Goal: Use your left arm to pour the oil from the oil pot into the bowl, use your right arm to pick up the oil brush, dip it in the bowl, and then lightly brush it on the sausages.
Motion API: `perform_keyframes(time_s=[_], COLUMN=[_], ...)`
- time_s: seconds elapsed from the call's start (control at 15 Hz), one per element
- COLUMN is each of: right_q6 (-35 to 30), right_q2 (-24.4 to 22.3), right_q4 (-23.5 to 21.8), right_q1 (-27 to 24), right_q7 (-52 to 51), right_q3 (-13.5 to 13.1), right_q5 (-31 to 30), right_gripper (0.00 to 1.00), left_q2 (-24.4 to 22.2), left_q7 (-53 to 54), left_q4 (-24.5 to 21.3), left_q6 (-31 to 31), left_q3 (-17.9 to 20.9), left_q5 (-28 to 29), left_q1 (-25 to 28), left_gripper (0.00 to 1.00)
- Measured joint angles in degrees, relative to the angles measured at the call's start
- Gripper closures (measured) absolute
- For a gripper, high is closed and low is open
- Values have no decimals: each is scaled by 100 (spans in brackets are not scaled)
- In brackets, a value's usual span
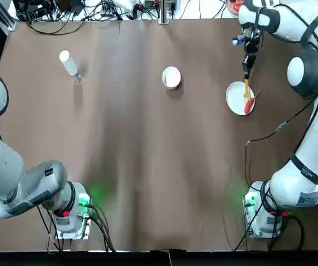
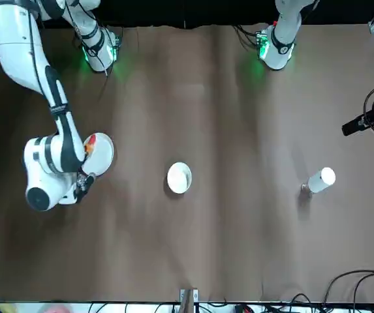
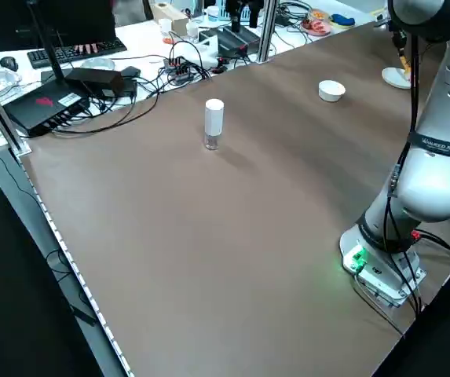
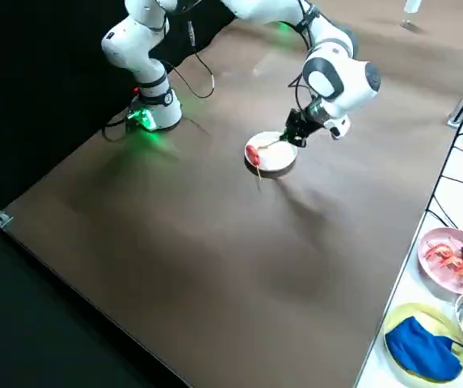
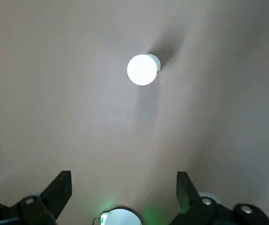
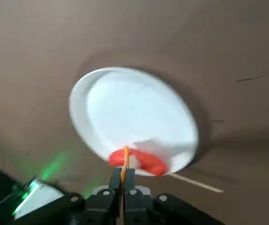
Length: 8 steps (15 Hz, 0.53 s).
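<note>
The white oil pot (image 1: 68, 62) stands upright at the far left of the table, away from both arms. Seen from above in the left wrist view, the oil pot (image 5: 143, 69) lies well beyond my left gripper (image 5: 123, 177), which is open and holds nothing. The small white bowl (image 1: 171, 77) sits at the far centre. My right gripper (image 1: 247, 71) is shut on the orange-handled oil brush (image 1: 246, 87), whose tip rests at the red sausage (image 1: 249, 104) on the white plate (image 1: 235, 95). In the right wrist view the oil brush (image 6: 125, 157) points onto the sausage (image 6: 148, 161).
Both arm bases (image 1: 70, 213) (image 1: 264, 213) glow green at the near edge. Cables and electronics (image 3: 91, 78) lie past the far edge. Dishes of food (image 4: 453, 259) and a blue cloth (image 4: 423, 349) sit on a side surface off the table's right.
</note>
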Motion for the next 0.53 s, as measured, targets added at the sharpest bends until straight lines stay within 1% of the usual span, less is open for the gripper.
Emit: perform_keyframes(time_s=[0.13,0.2,0.27,0.4,0.53], right_q6=[-336,-428,-457,-426,-224], right_q2=[0,-1,4,5,4], right_q4=[-55,-111,-263,-336,-332], right_q1=[153,221,363,451,409], right_q7=[24,81,220,335,351], right_q3=[1,1,5,7,-25], right_q5=[-9,-10,-11,-10,-18], right_gripper=[96,96,96,96,96], left_q2=[0,0,1,2,2], left_q7=[-72,-70,-36,-8,-7], left_q4=[0,-1,-1,-1,-1], left_q6=[77,187,421,525,574], left_q3=[-9,5,31,40,44], left_q5=[20,30,35,35,35], left_q1=[-9,36,175,258,261], left_gripper=[1,1,1,1,1])
